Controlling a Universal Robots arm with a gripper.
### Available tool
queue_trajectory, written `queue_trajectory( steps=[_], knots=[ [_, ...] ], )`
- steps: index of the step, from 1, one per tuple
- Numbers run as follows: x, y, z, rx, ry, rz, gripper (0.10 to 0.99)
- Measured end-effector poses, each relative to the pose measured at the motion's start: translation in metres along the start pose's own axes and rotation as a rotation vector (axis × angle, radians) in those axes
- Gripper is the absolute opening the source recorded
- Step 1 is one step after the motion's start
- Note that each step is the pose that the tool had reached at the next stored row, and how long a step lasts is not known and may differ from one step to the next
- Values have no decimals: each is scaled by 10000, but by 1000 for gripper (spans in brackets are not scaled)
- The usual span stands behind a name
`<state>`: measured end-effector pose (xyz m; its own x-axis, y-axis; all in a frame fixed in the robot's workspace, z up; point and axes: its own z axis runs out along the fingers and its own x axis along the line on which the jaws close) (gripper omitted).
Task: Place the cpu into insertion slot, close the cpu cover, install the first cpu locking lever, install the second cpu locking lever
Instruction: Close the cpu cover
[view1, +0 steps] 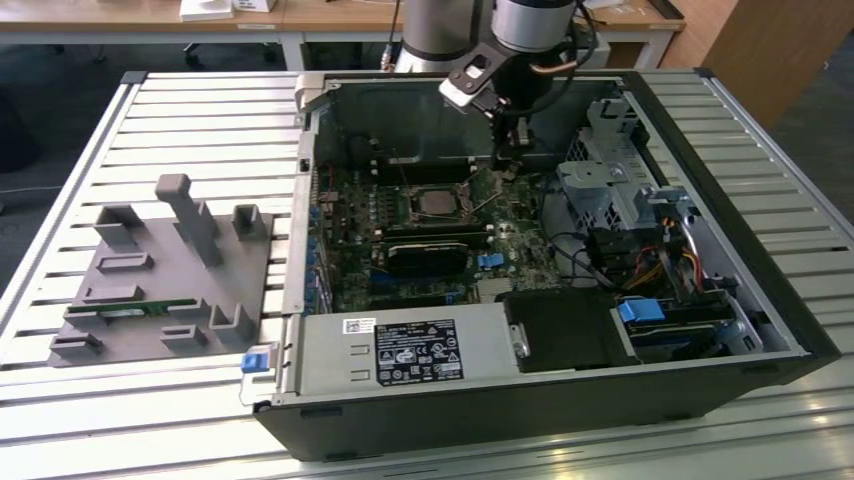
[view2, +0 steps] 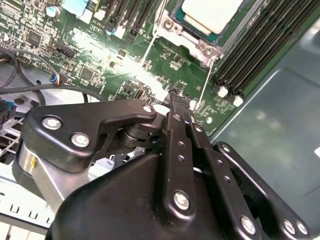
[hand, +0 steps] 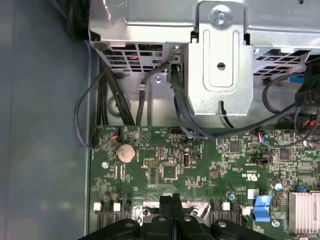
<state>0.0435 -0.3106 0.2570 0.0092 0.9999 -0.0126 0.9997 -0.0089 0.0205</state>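
The cpu (view2: 210, 12) shows its dull silver top, seated in the insertion slot, which it hides. The silvery cpu cover (view2: 176, 30) lies flat as a frame around it. Two thin wire locking levers (view2: 150, 45) (view2: 207, 80) stand raised off the board, unlatched. My gripper (view2: 176, 96) is shut with nothing between its black fingers, its tip just above the green motherboard beside the foot of the nearer lever. In the exterior view the gripper (view1: 510, 172) hangs inside the open computer case, to the exterior view's right of the cpu (view1: 434, 203). In the first wrist view the shut fingertips (hand: 172, 199) point at the board.
Long black memory slots (view2: 250, 55) run beside the socket. A metal drive cage (hand: 220, 65) with cables stands past the board's edge. A black card (view1: 427, 255) and the power supply (view1: 400, 350) lie nearer the case front. A grey fixture block (view1: 160, 270) sits outside on the slatted table.
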Motion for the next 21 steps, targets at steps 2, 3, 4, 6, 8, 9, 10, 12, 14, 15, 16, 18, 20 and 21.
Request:
queue_trajectory(
  steps=[2, 3, 4, 6, 8, 9, 10, 12, 14, 15, 16, 18, 20, 21],
  knots=[
    [0, 28, 4, 2, -4, 17, 106],
    [0, 43, 7, 1, -4, 17, 106],
    [1, 57, 10, 1, -2, 18, 106],
    [2, 85, 14, 1, 0, 17, 106],
    [2, 110, 16, 1, -1, 16, 106],
    [2, 119, 17, 1, -2, 17, 106],
    [2, 127, 18, 1, -1, 17, 106],
    [2, 136, 19, 1, -3, 18, 106],
    [2, 149, 22, 1, -4, 18, 106],
    [2, 157, 24, 1, -5, 17, 106],
    [2, 163, 26, 1, -5, 17, 106],
    [3, 172, 31, 1, -3, 17, 106],
    [3, 176, 40, 1, -3, 17, 106],
    [3, 177, 45, 1, -3, 18, 106]
  ],
)
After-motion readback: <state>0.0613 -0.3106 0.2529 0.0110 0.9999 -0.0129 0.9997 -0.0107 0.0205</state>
